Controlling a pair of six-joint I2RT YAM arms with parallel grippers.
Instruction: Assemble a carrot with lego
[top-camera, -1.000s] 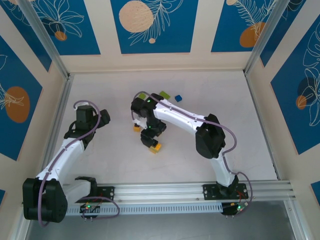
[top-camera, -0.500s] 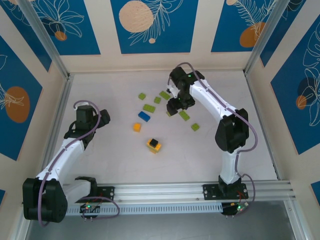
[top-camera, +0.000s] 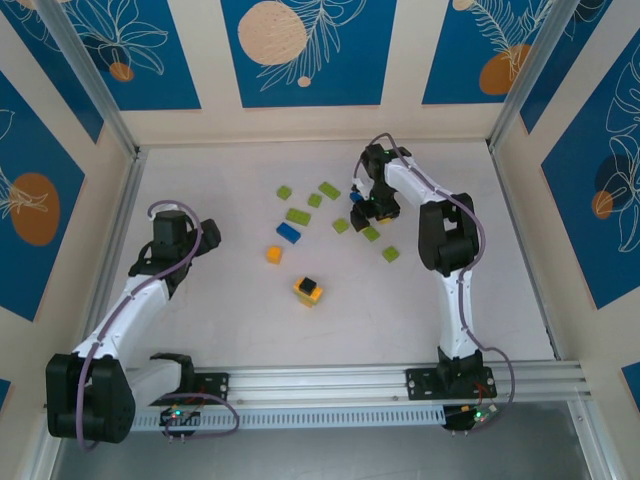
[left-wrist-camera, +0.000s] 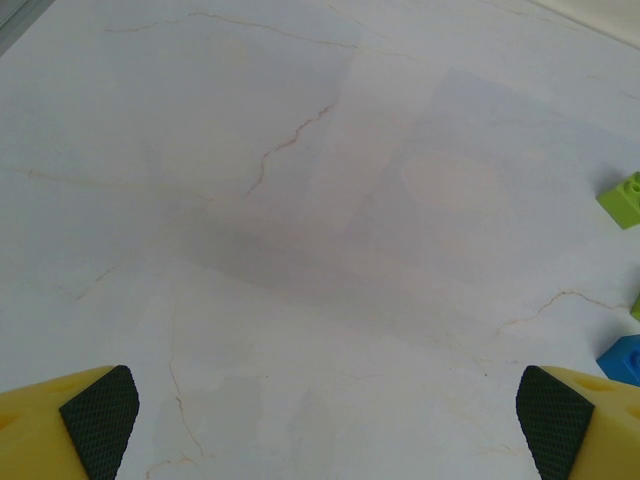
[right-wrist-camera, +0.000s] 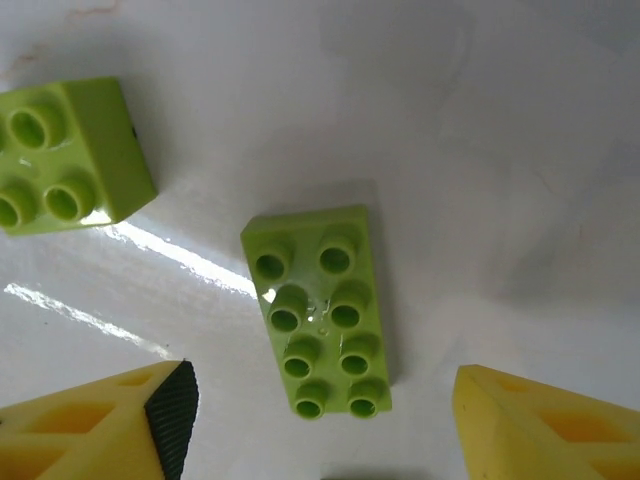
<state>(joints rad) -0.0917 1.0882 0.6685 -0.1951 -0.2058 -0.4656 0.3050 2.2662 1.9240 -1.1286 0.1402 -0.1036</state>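
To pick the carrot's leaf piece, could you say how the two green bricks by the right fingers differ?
The long brick has eight studs in two rows; the short brick is squarer and cut by the frame edge. The long brick lies between the right fingers; the short brick lies outside them. Both are lime green, studs up.

From my end I can read no writing, labels, brand marks, numbers or signs anywhere in these camera feeds.

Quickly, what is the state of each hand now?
Left hand: open, holding nothing.
Right hand: open, above a lime green brick, not gripping it.
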